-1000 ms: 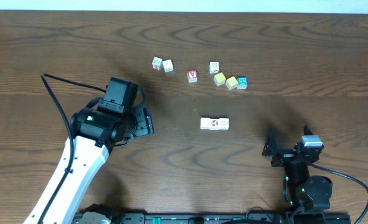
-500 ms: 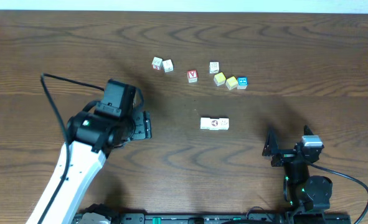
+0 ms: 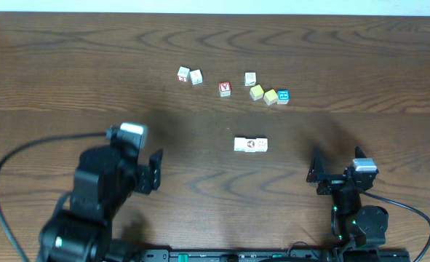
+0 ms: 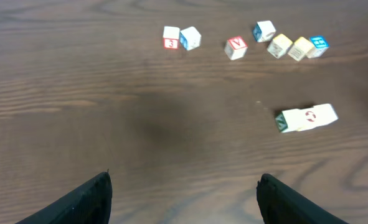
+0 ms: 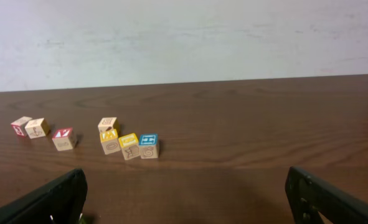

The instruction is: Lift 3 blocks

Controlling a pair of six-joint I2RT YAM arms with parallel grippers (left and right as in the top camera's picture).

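The row of three whitish-cream cubes (image 3: 250, 145) runs left-right; from it, the spread, empty right fingers (image 3: 317, 175) lie nearer than the spread left fingers (image 3: 155, 172).

Blocks (image 3: 250, 145) touching in a row on the table (image 3: 69, 65); seven loose cubes (image 3: 225, 89) behind them

Blocks (image 3: 250, 145): cream, 1 red mark on top. Table (image 3: 69, 58): dark brown wood grain. 2 yellow cubes (image 3: 257, 92), 1 blue-topped cube (image 3: 283, 96), 1 red-lettered cube (image 3: 225, 89).
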